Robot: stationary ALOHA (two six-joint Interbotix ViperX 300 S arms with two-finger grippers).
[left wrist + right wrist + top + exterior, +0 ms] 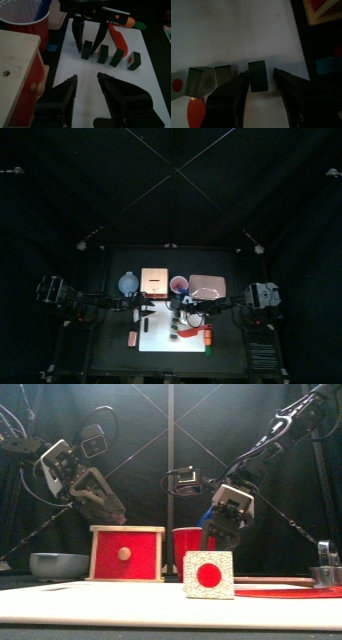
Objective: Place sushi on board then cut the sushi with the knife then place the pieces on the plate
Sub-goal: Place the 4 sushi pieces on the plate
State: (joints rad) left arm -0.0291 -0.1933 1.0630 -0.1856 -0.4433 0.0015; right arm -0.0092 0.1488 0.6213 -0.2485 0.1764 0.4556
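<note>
At the far left, by the pale wooden box with a red drawer front (126,554): left gripper (86,79) hanging over the flat white cutting board (150,90), jaws apart, holding nothing. Next, in the round red cup (25,20): one blue toy knife (44,6). On the board: four dark green sushi blocks (102,53) in a row, standing apart, so judged placed and cut already; one red toy knife (117,36) lying beside them. Around the end block (87,48): right gripper (260,73), jaws apart on either side, not yet pinching. Rightmost: one flat pink tray (207,286), seemingly without pieces; all four left to carry over.
</note>
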